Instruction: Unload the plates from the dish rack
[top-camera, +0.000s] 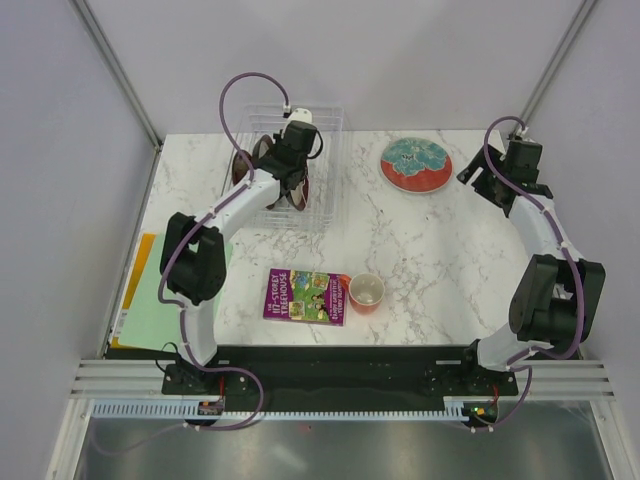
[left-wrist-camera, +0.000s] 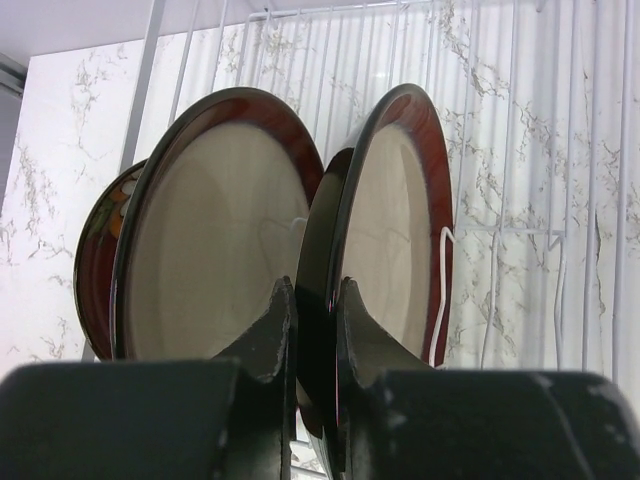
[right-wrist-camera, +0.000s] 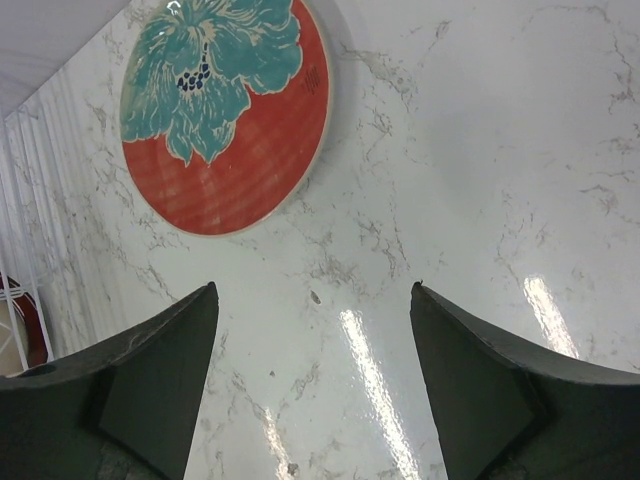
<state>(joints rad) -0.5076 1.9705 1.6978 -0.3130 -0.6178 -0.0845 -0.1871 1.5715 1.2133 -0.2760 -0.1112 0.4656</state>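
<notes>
The clear dish rack (top-camera: 331, 128) stands at the back left, and red-rimmed plates (top-camera: 262, 150) stand upright in it. My left gripper (top-camera: 291, 168) reaches into the rack. In the left wrist view the left gripper (left-wrist-camera: 315, 285) is shut on the dark rim of the right cream-centred plate (left-wrist-camera: 395, 230). A second cream-centred plate (left-wrist-camera: 215, 240) stands to its left, with a patterned plate (left-wrist-camera: 98, 250) behind that. The teal-patterned plate (top-camera: 415, 163) (right-wrist-camera: 225, 110) lies flat on the table. My right gripper (top-camera: 479, 177) (right-wrist-camera: 315, 290) hovers open just right of it, holding nothing.
A picture book (top-camera: 305, 296) and an orange cup (top-camera: 366, 292) lie near the front middle of the marble table (top-camera: 440, 250). A green folder (top-camera: 150, 290) over yellow sheets lies at the front left. Rack ribs (left-wrist-camera: 520, 150) stand behind the plates.
</notes>
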